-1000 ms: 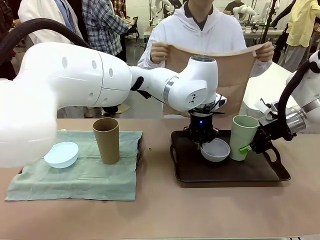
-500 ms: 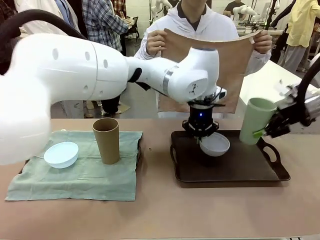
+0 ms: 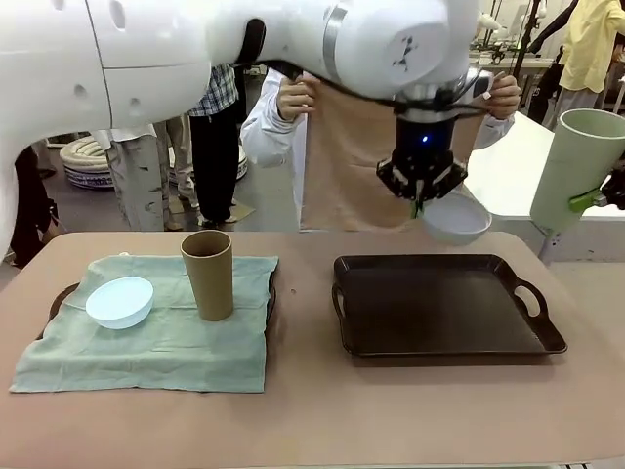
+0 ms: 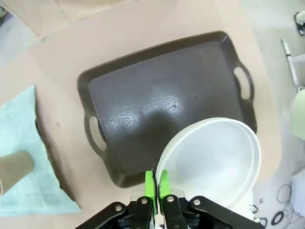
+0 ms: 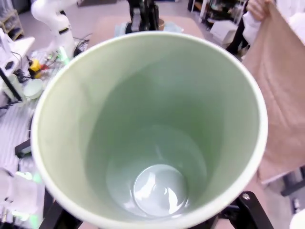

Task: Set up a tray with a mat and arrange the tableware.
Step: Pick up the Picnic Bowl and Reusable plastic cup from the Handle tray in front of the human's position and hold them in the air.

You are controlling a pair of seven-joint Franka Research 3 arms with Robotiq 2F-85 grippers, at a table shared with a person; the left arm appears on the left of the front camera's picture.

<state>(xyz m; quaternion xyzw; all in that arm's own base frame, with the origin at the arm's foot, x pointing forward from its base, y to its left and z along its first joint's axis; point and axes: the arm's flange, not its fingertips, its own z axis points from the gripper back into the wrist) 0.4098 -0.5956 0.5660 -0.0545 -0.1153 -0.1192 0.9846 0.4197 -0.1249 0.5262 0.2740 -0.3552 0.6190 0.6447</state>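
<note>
My left gripper (image 3: pixel 422 195) hangs above the dark tray (image 3: pixel 439 332), shut on the rim of the pale grey-white bowl (image 3: pixel 455 218). In the left wrist view its green pads (image 4: pixel 151 186) pinch the bowl (image 4: pixel 214 162) over the bare tray (image 4: pixel 162 100). At the far right, my right gripper (image 3: pixel 598 198) is shut on the pale green tumbler (image 3: pixel 582 161), held up beside the table; the tumbler's inside (image 5: pixel 147 129) faces the right wrist camera. Behind the tray a person holds up a brown mat (image 3: pixel 347 166) with both hands. The light blue bowl (image 3: pixel 120 300) and brown tumbler (image 3: pixel 208 274) stand on a green cloth.
The green cloth (image 3: pixel 156 347) lies at the table's left over something dark-edged. My left arm (image 3: pixel 195 49) spans the top of the front view. The mat (image 5: pixel 286 90) hangs close beside the green tumbler. Other people stand behind.
Both grippers have risen, lifting the grey-white bowl and the green tumbler off the tray, which now lies bare. The green tumbler went up and right. The person still holds up the mat.
</note>
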